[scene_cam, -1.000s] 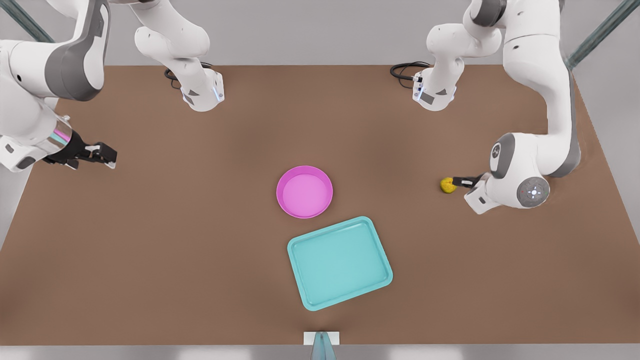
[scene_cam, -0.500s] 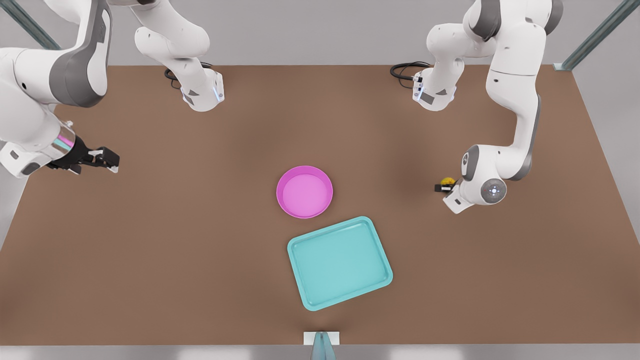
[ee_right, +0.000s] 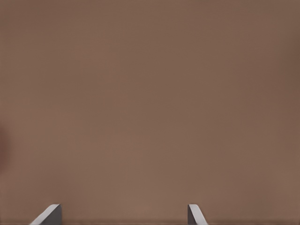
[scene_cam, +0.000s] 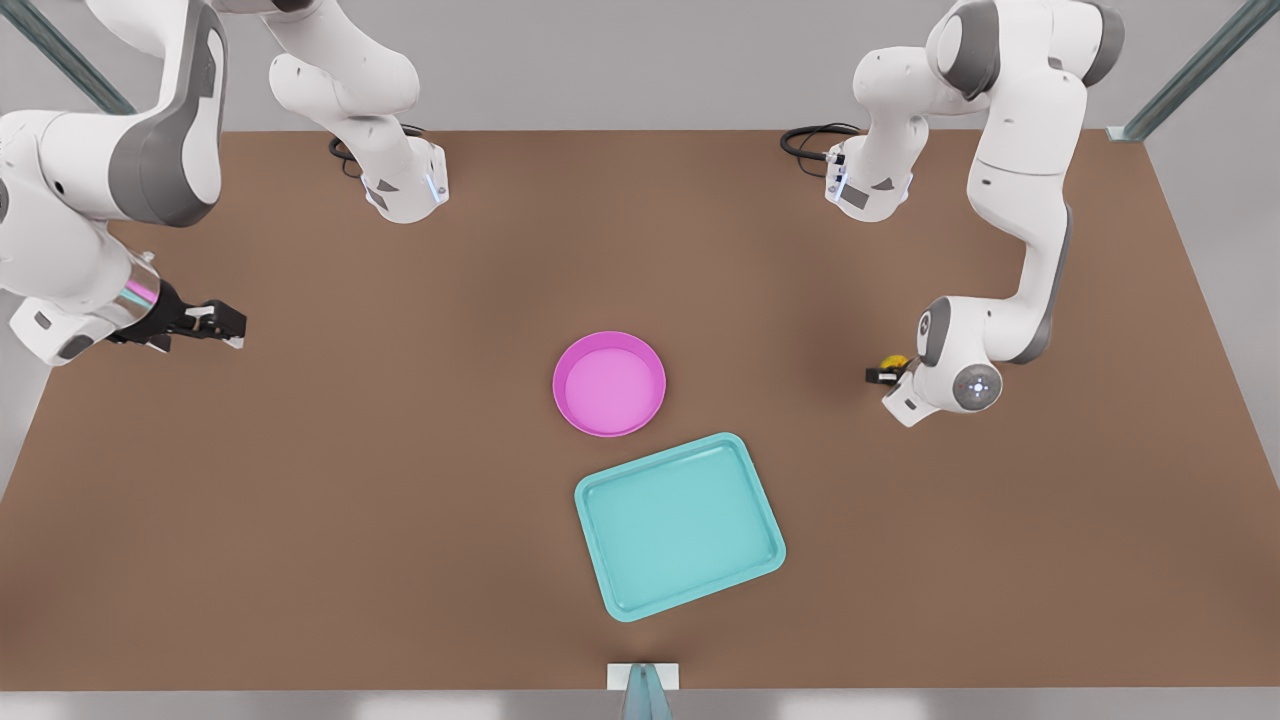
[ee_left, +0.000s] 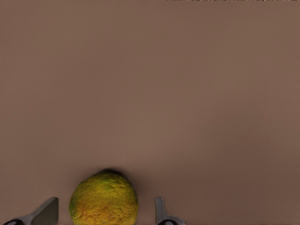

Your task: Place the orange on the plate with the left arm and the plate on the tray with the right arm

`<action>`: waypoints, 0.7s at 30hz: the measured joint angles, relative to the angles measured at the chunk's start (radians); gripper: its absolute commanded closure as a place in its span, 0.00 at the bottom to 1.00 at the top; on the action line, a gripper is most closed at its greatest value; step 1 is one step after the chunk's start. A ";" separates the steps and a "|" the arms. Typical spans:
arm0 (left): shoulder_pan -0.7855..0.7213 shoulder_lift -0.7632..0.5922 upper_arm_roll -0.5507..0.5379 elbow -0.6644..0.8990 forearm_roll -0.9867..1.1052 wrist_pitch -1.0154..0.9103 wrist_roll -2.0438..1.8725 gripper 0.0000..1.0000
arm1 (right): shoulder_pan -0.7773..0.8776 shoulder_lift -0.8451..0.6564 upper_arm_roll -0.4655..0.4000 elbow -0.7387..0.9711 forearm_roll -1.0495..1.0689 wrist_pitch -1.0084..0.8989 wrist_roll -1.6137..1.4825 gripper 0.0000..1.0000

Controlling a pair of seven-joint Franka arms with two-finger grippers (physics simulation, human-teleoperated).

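Since a second ago, the left gripper [scene_cam: 878,375] has been dropping low over the orange [scene_cam: 896,362], which is sitting on the brown desk [scene_cam: 400,500] at the front view's right. In the left wrist view the orange [ee_left: 103,198] is sitting between the two fingers [ee_left: 161,213], with small gaps on both sides, so the jaws are standing open and not squeezing it. The pink plate [scene_cam: 609,384] is lying in the middle, well apart from the orange. The teal tray [scene_cam: 680,526] is lying just beside the plate. The right gripper [scene_cam: 222,325] is waiting above the desk at the front view's left, its jaws spread wide and holding nothing.
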 measured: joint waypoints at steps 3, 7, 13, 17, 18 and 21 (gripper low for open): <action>0.000 0.007 0.000 -0.001 0.000 0.005 -0.002 0.00 | -0.001 0.000 0.000 -0.003 0.000 0.000 -0.001 0.00; 0.003 0.020 0.000 -0.001 0.000 0.011 -0.005 0.00 | -0.001 0.000 -0.001 -0.003 0.001 0.001 -0.002 0.00; 0.006 0.033 0.000 0.000 0.003 0.021 -0.010 0.34 | -0.001 0.002 -0.003 -0.003 0.001 0.001 -0.003 0.00; 0.007 0.032 0.000 0.002 0.005 0.024 -0.015 0.33 | -0.002 0.003 -0.003 -0.002 0.002 0.002 -0.004 0.00; 0.006 0.029 -0.001 0.004 0.004 0.023 -0.017 0.33 | -0.001 0.003 -0.003 -0.002 0.002 0.003 -0.005 0.00; -0.025 0.000 -0.035 0.092 -0.002 -0.031 -0.037 0.31 | 0.000 0.003 -0.007 -0.001 0.003 0.004 -0.005 0.00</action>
